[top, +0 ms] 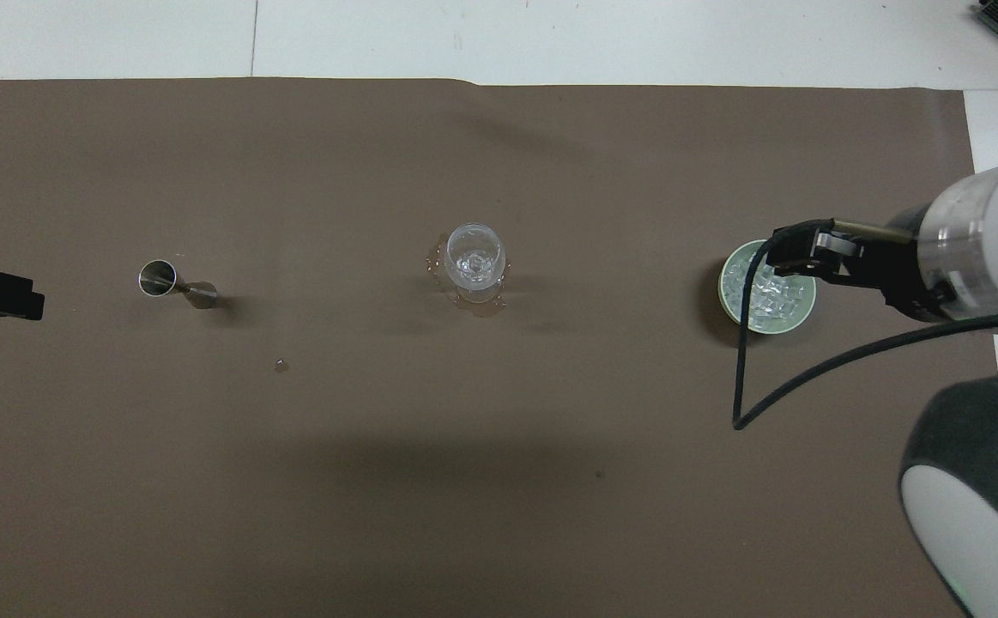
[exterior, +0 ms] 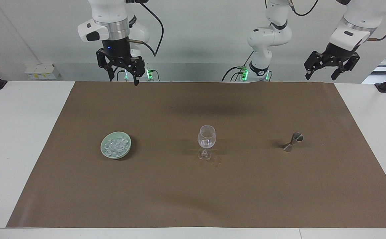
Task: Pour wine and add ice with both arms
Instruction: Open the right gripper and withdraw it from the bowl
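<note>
A clear stemmed wine glass (exterior: 206, 141) stands mid-mat, also in the overhead view (top: 474, 262), with a few clear cubes in it. I cannot make out the wine. The ice (exterior: 115, 146) lies piled in a pale green bowl (exterior: 126, 150) toward the right arm's end; the ice (top: 760, 296) and the bowl (top: 726, 292) also show from overhead. My right gripper (exterior: 122, 79) is open and empty, raised high over the bowl; from overhead it (top: 799, 253) overlaps the bowl. My left gripper (exterior: 327, 71) is open and empty, and waits high at its own end.
A steel jigger (exterior: 293, 141) stands upright on the brown mat (exterior: 193, 192) toward the left arm's end, also seen from overhead (top: 174, 283). Small wet spots lie around the glass foot (top: 473, 305). White table (exterior: 17, 132) borders the mat.
</note>
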